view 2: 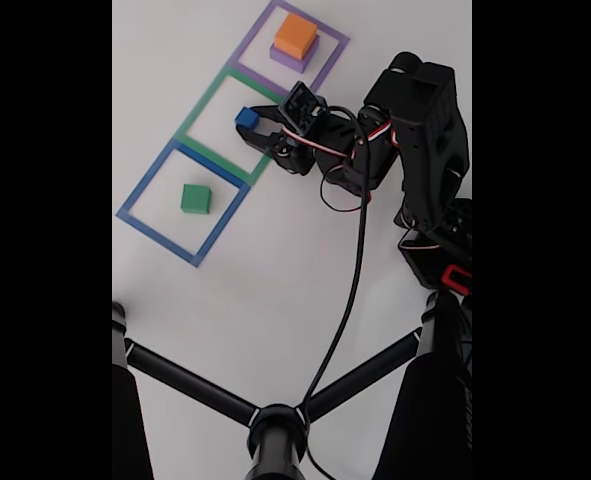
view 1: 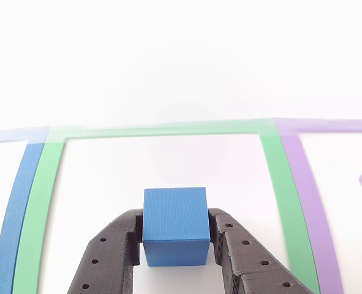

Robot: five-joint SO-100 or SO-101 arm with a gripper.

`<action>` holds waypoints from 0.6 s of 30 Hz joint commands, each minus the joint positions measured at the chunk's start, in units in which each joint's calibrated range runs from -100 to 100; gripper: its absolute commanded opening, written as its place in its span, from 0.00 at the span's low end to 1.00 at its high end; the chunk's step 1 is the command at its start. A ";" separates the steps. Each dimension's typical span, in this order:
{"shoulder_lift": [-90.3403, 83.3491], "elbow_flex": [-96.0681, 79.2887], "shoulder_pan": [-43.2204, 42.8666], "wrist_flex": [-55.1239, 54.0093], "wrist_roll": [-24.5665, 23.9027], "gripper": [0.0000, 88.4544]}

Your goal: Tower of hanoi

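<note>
The small blue block [view 1: 175,228] sits between my black fingers [view 1: 116,245], which press on its left and right sides inside the green taped square [view 1: 43,202]. In the fixed view my gripper [view 2: 255,124] holds the blue block [view 2: 246,117] near that square's middle. I cannot tell whether the block rests on the table or hangs just above it. The green block [view 2: 196,198] lies inside the blue taped square [view 2: 135,190]. The orange block [view 2: 296,34] is stacked on the purple block [view 2: 293,59] inside the purple taped square [view 2: 333,45].
The three taped squares run in a diagonal row on the white table [view 2: 275,300]. My arm's body [view 2: 420,130] and a black cable [view 2: 350,290] lie to the right. A black tripod [view 2: 275,425] crosses the bottom of the fixed view.
</note>
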State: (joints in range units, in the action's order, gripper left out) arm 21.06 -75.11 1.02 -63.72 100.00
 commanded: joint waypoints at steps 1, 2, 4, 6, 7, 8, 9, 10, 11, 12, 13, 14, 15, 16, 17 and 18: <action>-5.84 -0.35 -0.35 3.80 0.00 0.04; -7.94 -0.98 -0.64 5.34 0.00 0.04; -13.19 -2.35 -1.31 9.55 0.00 0.04; -20.30 -3.53 -2.08 15.71 0.00 0.04; -23.85 -3.80 -2.37 19.27 0.00 0.04; -27.56 -3.80 -2.65 23.40 0.00 0.04; -31.84 -3.71 -2.75 28.34 0.00 0.04; -35.64 -3.44 -2.85 33.04 0.00 0.04; -40.32 -2.80 -2.85 39.19 0.00 0.04; -44.12 -2.16 -2.85 44.61 0.00 0.04; -47.99 -1.62 -2.56 49.88 0.00 0.04; -51.22 -1.16 -2.37 54.49 0.00 0.04; -54.45 -0.25 -1.98 59.68 0.00 0.04; -57.03 0.84 -1.89 64.13 0.00 0.04; -59.62 2.11 -1.79 68.58 0.00 0.04; -61.56 3.38 -1.79 72.39 0.00 0.04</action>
State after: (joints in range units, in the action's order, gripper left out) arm -29.51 -77.20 -1.35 -7.70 99.41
